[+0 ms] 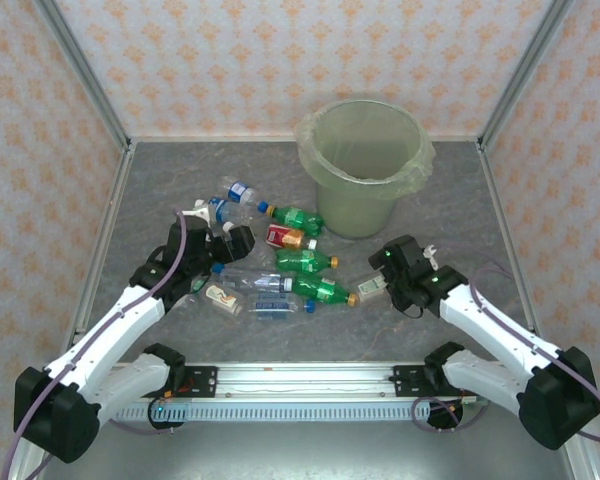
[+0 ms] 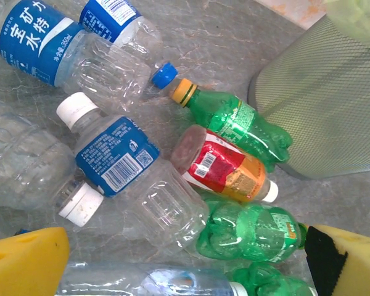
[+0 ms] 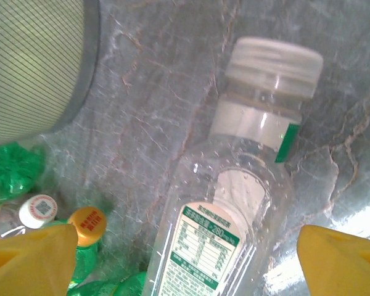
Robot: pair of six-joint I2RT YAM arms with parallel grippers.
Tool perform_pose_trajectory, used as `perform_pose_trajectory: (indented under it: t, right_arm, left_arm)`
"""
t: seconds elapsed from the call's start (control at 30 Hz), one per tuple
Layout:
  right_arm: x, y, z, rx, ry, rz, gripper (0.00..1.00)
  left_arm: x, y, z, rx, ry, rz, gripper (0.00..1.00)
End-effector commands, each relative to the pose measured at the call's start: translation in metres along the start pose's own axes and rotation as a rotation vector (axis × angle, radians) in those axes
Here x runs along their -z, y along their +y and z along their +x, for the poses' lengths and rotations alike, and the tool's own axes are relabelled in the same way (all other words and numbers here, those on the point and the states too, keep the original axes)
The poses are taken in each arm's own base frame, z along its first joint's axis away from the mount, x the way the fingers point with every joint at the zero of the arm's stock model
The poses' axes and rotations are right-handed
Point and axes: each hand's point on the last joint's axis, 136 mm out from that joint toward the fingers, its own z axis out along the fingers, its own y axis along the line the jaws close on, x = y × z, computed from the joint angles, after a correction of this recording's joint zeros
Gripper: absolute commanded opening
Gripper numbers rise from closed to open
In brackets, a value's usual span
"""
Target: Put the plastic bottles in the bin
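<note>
We read 宝水特 in white on the uppermost blue-labelled bottle (image 2: 61,46), and the number 280 printed on the white-capped bottle (image 3: 234,203).

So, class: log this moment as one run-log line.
left tool: open above bottles | right tool: open, straddling clear bottle | bin: upright

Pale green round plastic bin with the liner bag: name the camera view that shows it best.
Top external: the whole pale green round plastic bin, rim and liner bag included. Left wrist and right wrist catch just part of its ribbed wall.
</note>
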Motion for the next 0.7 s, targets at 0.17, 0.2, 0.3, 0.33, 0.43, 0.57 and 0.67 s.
perform_pose_trajectory:
  t: [0.17, 0.2, 0.3, 0.33, 0.43, 0.57, 0.67]
  right_arm:
    - [-0.03, -0.019, 0.015, -0.006, 0.056, 0.11, 0.92]
    - [-0.034, -0.021, 0.017, 0.006, 0.068, 0.124, 0.92]
    - [-0.043, -0.024, 0.022, 0.033, 0.092, 0.172, 0.92]
    - [-0.045, -0.025, 0.023, 0.042, 0.102, 0.181, 0.92]
    - [-0.049, -0.028, 0.025, 0.057, 0.11, 0.202, 0.9]
    - [-0.049, -0.031, 0.022, 0.052, 0.094, 0.207, 0.86]
    - [-0.05, -0.034, 0.021, 0.051, 0.095, 0.213, 0.84]
  left_arm:
    - [0.011, 0.006, 0.019, -0.004, 0.06, -0.024, 0.99]
    - [0.012, 0.006, 0.02, -0.007, 0.056, -0.021, 0.99]
    - [0.008, 0.011, 0.023, 0.016, 0.057, -0.035, 0.99]
    - [0.007, 0.01, 0.024, 0.034, 0.057, -0.033, 0.99]
    - [0.005, -0.002, 0.027, 0.071, 0.053, 0.036, 0.99]
    - [0.006, -0.015, 0.026, 0.098, 0.026, 0.065, 0.99]
    - [0.006, -0.02, 0.025, 0.111, 0.016, 0.075, 0.99]
